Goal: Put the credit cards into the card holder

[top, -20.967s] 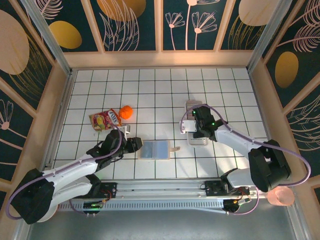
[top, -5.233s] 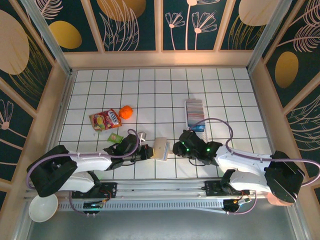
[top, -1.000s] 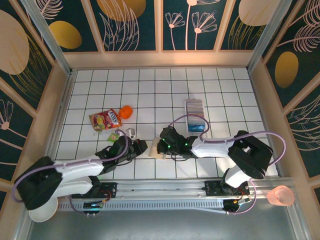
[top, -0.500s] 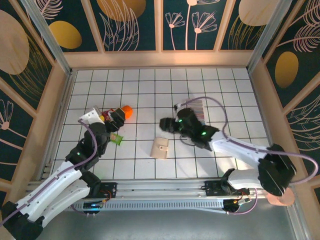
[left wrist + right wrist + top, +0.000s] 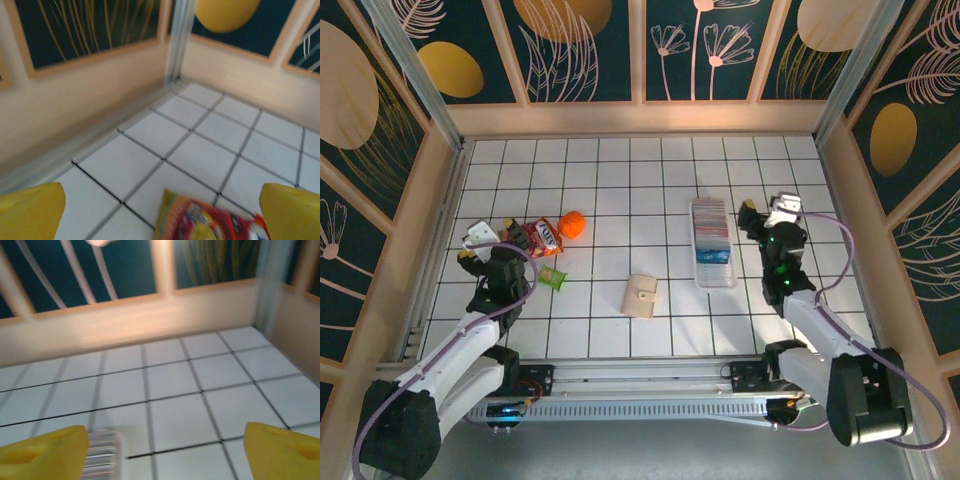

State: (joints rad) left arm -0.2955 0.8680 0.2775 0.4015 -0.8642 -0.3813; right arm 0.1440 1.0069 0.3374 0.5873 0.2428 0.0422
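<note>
Card holder point(image 5: 640, 297) lies folded on tiles point(image 5: 620, 180) near front centre.
Your left gripper point(image 5: 161, 212) and right gripper point(image 5: 165, 452): fingers spread wide, empty; credit cards point(image 5: 712, 235) in white tray point(image 5: 715, 278).

The card holder point(image 5: 640, 297) is a small squarish beige wallet that appears folded shut, lying flat and slightly askew to the tile lines on the white tiled table point(image 5: 620, 200), near its middle front. The credit cards point(image 5: 712, 238) lie well apart to its right. They overlap in a row of grey, white, pink and blue inside a long white tray point(image 5: 713, 284).
</note>
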